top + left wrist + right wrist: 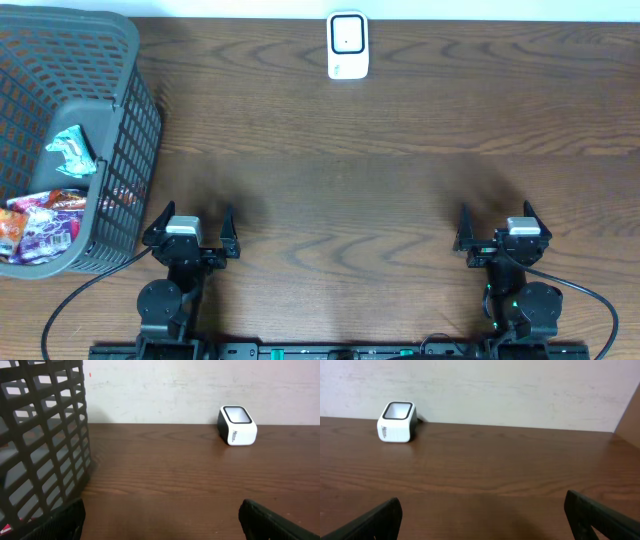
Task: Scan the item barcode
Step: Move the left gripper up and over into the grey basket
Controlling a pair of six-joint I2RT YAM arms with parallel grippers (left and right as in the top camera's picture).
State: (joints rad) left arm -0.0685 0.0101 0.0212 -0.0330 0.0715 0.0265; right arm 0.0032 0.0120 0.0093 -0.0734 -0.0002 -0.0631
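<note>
Parking the left gripper (192, 226) and right gripper (497, 228) at the near edge of the table (400, 170), jaws spread wide and empty on both. Keeping the snack packets (45, 222) piled in the grey basket (140, 110) far left, well apart from the white scanner (348, 45) standing at the far edge.

Bare brown wooden tabletop (400, 180) stretches across the middle, blocked only by the tall grey plastic lattice basket (128, 120) at left and the small white boxy scanner (348, 45) far centre.
</note>
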